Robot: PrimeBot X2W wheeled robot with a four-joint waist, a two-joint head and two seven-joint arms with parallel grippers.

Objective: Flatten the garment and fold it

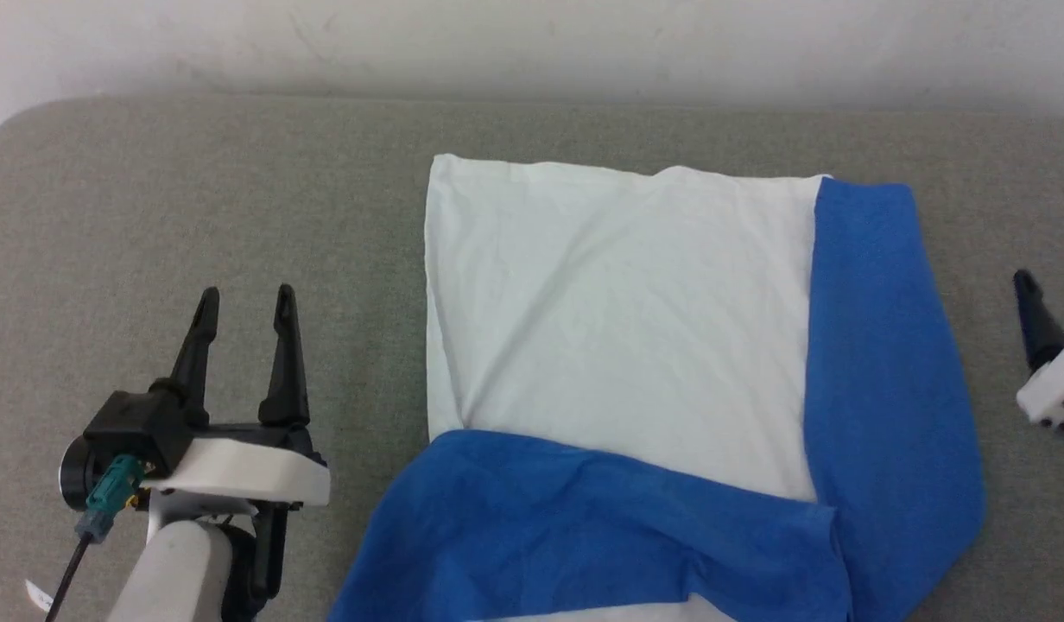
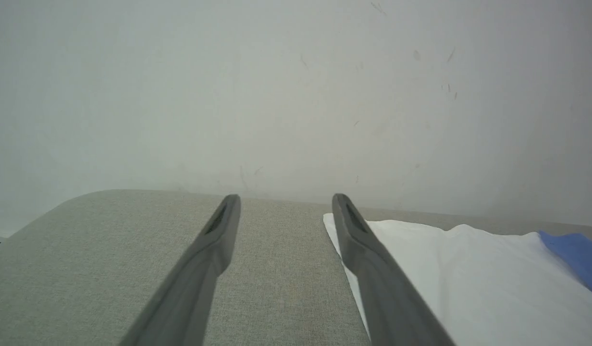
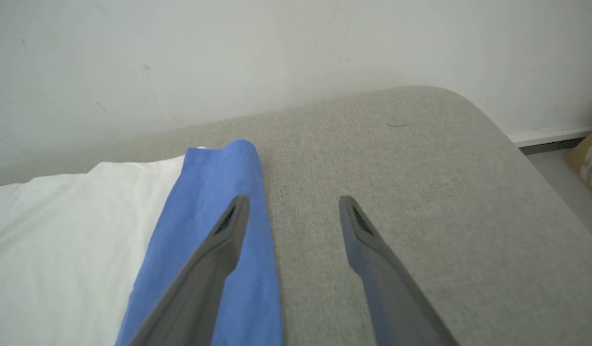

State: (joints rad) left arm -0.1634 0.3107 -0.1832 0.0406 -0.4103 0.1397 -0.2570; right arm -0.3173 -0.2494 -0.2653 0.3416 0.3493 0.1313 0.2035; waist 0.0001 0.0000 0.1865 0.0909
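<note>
shirt [image 1: 618, 328]: you see it mid-frame on the grey surface [image 1: 152, 190], blue sleeves along its right and bottom, lower edge cut off | left gripper [image 1: 246, 294]: lower left, fingers wide, empty, clear of the shirt | right gripper [image 1: 1053, 285]: half cut off at right edge; its wrist view shows you wide fingers, sleeve contact unclear

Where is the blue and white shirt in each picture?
Head view: the shirt fills the middle and right, with a blue sleeve down its right side.
Left wrist view: the shirt is at the lower right, mostly white, with a bit of blue at the right edge.
Right wrist view: the shirt is at the lower left, with the blue sleeve beside the white.
Shared landmark: the far corner where white meets blue.
</note>
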